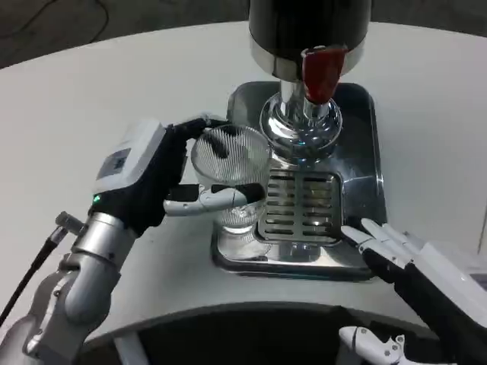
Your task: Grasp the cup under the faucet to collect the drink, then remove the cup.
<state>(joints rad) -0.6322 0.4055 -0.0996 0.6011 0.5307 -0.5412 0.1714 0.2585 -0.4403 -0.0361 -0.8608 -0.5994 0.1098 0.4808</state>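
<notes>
A clear ribbed glass cup (pixel 230 176) is held up over the left edge of the dispenser's steel drip tray (pixel 358 190), left of the slotted grate (pixel 300 205). My left hand (pixel 163 179) wraps around the cup from the left, thumb across its front and fingers behind it. The red tap lever (pixel 322 72) and chrome faucet (pixel 300 122) hang to the cup's right, so the cup is not directly below the spout. My right hand (pixel 396 251) hovers at the tray's front right corner with fingers spread, holding nothing.
The black dispenser body (pixel 308 26) rises at the top centre. The round white table (pixel 91 99) stretches to the left and back; its front edge curves just below the tray.
</notes>
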